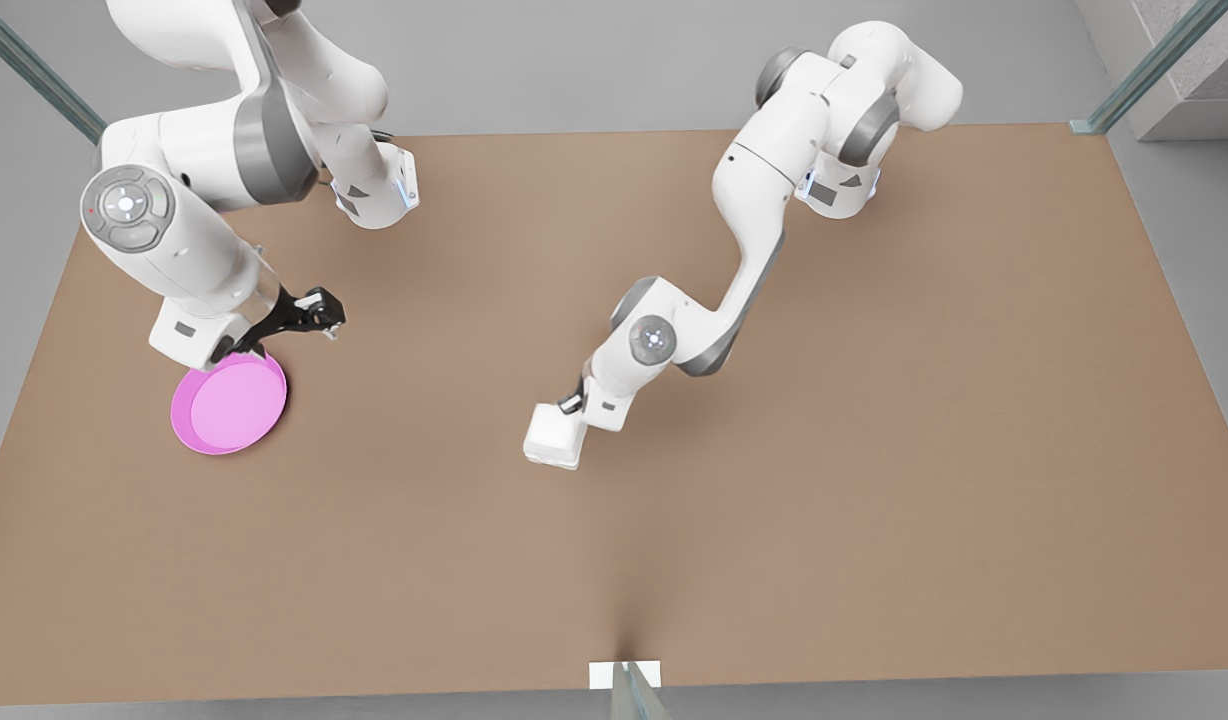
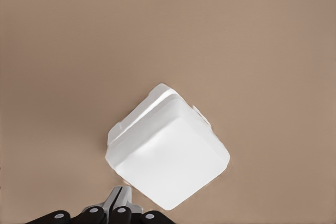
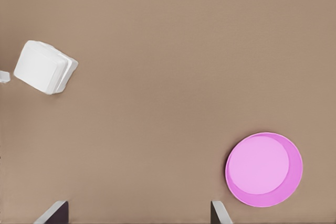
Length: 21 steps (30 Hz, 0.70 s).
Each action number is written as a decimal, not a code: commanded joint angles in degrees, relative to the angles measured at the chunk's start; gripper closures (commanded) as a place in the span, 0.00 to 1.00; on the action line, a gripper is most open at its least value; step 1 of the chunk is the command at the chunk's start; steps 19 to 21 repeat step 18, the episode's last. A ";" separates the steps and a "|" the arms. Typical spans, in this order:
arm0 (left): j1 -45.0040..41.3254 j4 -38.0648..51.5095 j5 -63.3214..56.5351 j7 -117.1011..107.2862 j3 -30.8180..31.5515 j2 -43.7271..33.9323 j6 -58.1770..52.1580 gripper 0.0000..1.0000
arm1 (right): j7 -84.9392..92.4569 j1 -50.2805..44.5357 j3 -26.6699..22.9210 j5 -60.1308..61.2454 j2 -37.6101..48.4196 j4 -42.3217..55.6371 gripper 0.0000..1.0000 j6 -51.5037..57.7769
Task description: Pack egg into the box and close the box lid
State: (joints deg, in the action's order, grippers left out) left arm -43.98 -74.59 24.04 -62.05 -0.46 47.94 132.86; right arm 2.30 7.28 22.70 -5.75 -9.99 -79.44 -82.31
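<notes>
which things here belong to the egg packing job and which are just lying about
Job:
- box, lid down over it
- left gripper, shut, beside the box
- right gripper, open, above the table

Lying about:
- pink plate, nothing on it
- brown table

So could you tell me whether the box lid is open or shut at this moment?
Shut. The box lid lies flat over the box, hiding the cups, with the left gripper at its edge.
</notes>
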 commanded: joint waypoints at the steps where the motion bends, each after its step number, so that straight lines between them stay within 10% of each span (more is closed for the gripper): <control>1: 0.13 0.06 0.04 -1.14 -0.25 -0.57 -0.32 0.79 | -5.90 0.98 -0.38 0.31 0.06 0.07 0.00 1.37; 3: 0.21 0.85 0.48 -1.32 -1.30 -1.97 -0.68 0.79 | -5.82 3.09 -0.38 0.13 -0.03 0.07 0.00 1.28; 4: 1.09 0.85 0.30 -1.76 -1.39 -3.03 -2.52 0.00 | -5.91 3.09 -0.29 0.13 -0.03 0.07 0.00 1.37; 8: 18.58 14.29 -1.45 54.37 -16.75 -7.86 -57.09 0.00 | -5.38 3.35 -0.11 -0.49 -0.11 -0.02 0.00 1.46; 9: 18.06 17.37 -2.86 75.31 -30.99 -11.11 -64.04 0.00 | -5.47 3.09 -0.11 -1.54 -0.12 -0.02 0.00 2.51; 10: 17.18 17.64 -8.91 77.79 -32.50 -15.07 -65.19 0.00 | -5.47 3.00 -0.11 -2.07 -0.12 0.07 0.00 2.51; 13: 31.33 9.47 -29.05 77.70 -3.06 -32.20 -63.61 0.00 | -5.38 2.91 -0.03 -3.74 -0.12 -0.01 0.00 2.51; 21: 31.50 3.75 -28.96 77.96 -3.06 -35.46 -60.62 0.00 | -5.47 2.65 -0.11 -4.18 -0.12 0.07 0.00 2.51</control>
